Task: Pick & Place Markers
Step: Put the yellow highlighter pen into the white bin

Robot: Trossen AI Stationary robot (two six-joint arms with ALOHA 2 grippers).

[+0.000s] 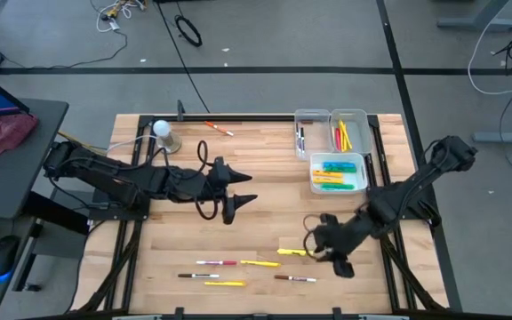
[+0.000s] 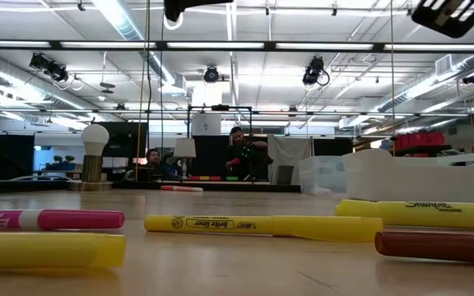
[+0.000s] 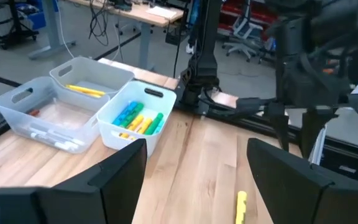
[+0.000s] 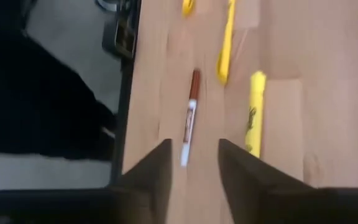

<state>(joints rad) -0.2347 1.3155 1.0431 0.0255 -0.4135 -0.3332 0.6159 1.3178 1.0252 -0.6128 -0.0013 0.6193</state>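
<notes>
Several markers lie flat on the near part of the table. Among them are a white one with a brown cap (image 1: 294, 279) (image 4: 190, 121), a thick yellow highlighter (image 1: 292, 252) (image 4: 253, 112), a thin yellow one (image 1: 260, 263) and a white one with a red cap (image 1: 216, 263). One more marker (image 1: 219, 129) lies by the far edge. My right gripper (image 1: 325, 258) (image 4: 191, 165) is open above the table, and the brown-capped marker's white end shows between its fingertips. My left gripper (image 1: 241, 192) (image 3: 197, 180) is open over the table's middle and holds nothing.
Three clear bins sit at the far right. Two narrow ones (image 1: 309, 133) (image 1: 349, 132) hold thin markers, and one (image 1: 338, 173) (image 3: 135, 118) holds green, cyan and yellow highlighters. A white ball on a grey base (image 1: 164, 133) stands far left. Bare wood lies between the arms.
</notes>
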